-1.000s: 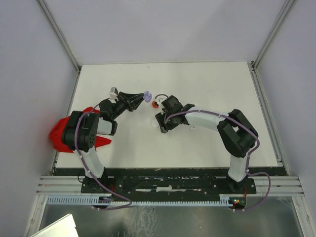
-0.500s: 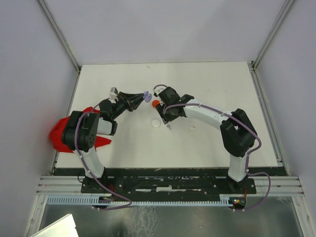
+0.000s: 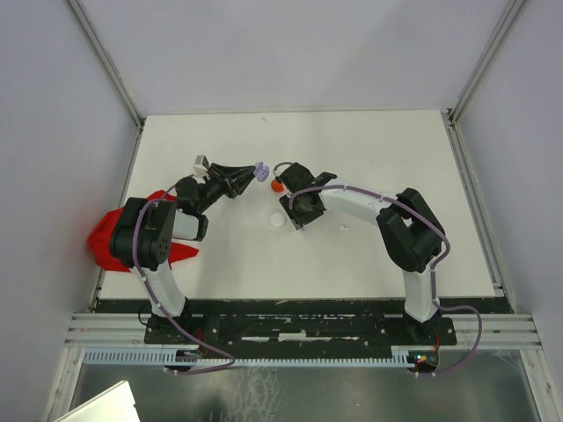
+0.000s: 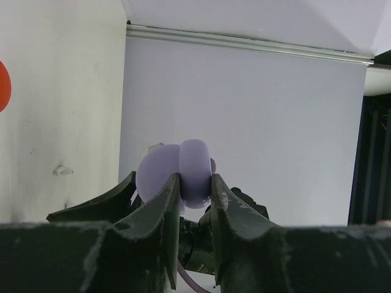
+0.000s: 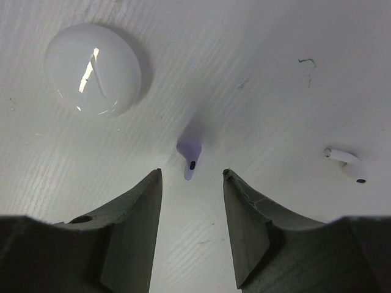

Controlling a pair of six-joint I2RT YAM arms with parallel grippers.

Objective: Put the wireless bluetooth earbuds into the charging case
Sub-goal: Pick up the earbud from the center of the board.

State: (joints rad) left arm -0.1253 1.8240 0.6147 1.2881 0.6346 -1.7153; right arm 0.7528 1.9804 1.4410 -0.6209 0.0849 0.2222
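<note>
White table (image 3: 396, 149) first: our left gripper (image 4: 194, 183) clamps the lilac case (image 4: 197, 162) aloft toward the far edge. Mid-table, our right gripper (image 5: 191, 178) has swung over the lilac earbud (image 5: 189, 154), jaws open astride it; we judge the pickup is close.

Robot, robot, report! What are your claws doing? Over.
Left claw shut on lilac case. Right claw open over lilac bud, not gripping. White disc, white bud off to the sides.
</note>
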